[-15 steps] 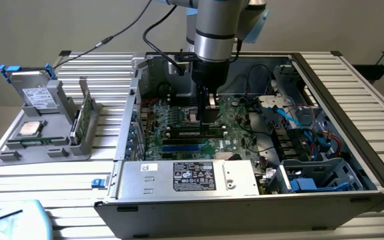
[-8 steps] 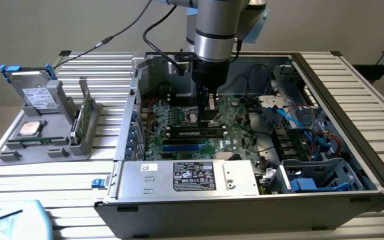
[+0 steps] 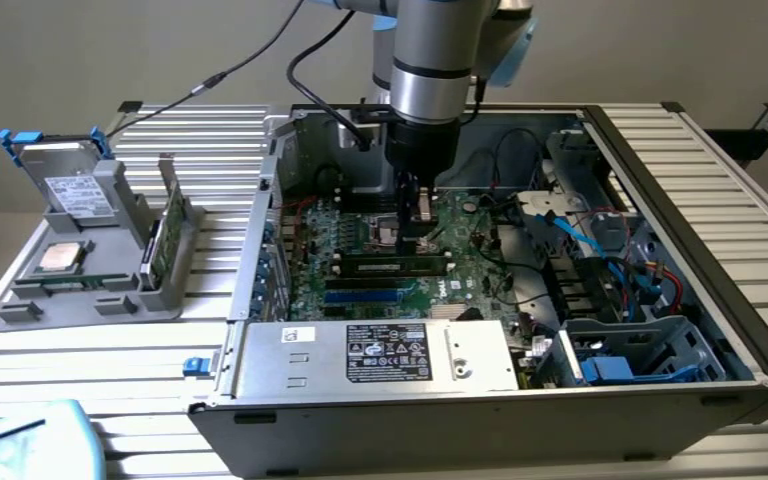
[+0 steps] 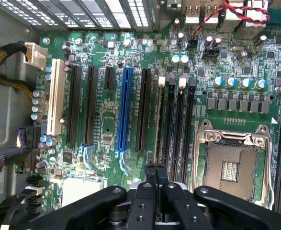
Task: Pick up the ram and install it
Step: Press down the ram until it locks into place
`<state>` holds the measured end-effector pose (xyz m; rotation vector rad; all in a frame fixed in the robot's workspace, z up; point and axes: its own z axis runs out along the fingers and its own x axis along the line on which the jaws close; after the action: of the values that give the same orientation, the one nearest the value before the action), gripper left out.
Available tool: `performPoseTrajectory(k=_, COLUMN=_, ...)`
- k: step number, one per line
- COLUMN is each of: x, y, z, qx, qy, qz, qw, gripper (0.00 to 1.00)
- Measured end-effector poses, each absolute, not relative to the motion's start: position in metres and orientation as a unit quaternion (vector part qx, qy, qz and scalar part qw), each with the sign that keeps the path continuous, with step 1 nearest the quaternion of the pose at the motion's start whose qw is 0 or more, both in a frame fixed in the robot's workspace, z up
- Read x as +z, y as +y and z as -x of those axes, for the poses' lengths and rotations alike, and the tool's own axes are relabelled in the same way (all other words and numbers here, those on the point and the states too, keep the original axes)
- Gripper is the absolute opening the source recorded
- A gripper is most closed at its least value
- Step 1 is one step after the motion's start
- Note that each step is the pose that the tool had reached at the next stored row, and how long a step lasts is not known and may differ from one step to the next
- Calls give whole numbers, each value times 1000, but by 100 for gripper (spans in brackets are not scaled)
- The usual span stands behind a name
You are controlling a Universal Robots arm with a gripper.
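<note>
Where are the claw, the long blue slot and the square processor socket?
claw (image 4: 156,167), wrist view, midway between its fingertips.
blue slot (image 4: 124,110), wrist view, middle of its length.
processor socket (image 4: 230,167), wrist view, centre of its pin field.

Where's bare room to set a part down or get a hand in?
Bare slatted table on the camera side of the grey fixture and behind it, up to the case; also a strip past the case on the exterior view's right. Crowded inside the case: end effector low over the motherboard, cables packed on the exterior view's right.
</note>
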<state>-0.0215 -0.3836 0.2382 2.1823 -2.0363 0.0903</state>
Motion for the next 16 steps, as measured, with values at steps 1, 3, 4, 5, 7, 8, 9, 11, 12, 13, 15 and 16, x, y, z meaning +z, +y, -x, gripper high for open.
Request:
performPoseTrajectory(k=1, x=238, y=-384, z=18, qx=30, qy=-680, qz=-729, qw=78, gripper=10)
performPoseTrajectory(k=3, x=238, y=-384, z=13, qx=30, qy=-680, qz=-729, qw=77, gripper=10)
performPoseTrajectory(k=4, x=238, y=-384, z=11, qx=29, qy=-680, qz=-729, qw=77, gripper=10)
performPoseTrajectory(k=5, x=238, y=-384, z=9, qx=29, qy=-680, qz=-729, qw=77, gripper=10)
performPoseTrajectory(k=7, x=238, y=-384, z=5, qx=29, qy=-680, qz=-729, qw=76, gripper=10)
performPoseTrajectory(k=8, x=238, y=-384, z=4, qx=29, qy=-680, qz=-729, qw=76, gripper=10)
performPoseTrajectory(k=9, x=238, y=-384, z=3, qx=29, qy=-680, qz=-729, qw=76, gripper=10)
performPoseTrajectory(k=11, x=238, y=-384, z=2, qx=29, qy=-680, qz=-729, qw=76, gripper=10)
performPoseTrajectory(k=12, x=238, y=-384, z=2, qx=29, qy=-680, qz=-729, qw=76, gripper=10)
performPoseTrajectory(k=13, x=238, y=-384, z=2, qx=29, qy=-680, qz=-729, qw=76, gripper=10)
performPoseTrajectory(k=15, x=237, y=-384, z=2, qx=29, qy=-680, qz=-729, qw=76, gripper=10)
performPoseTrajectory(k=16, x=237, y=-384, z=2, qx=29, qy=-680, qz=-729, qw=76, gripper=10)
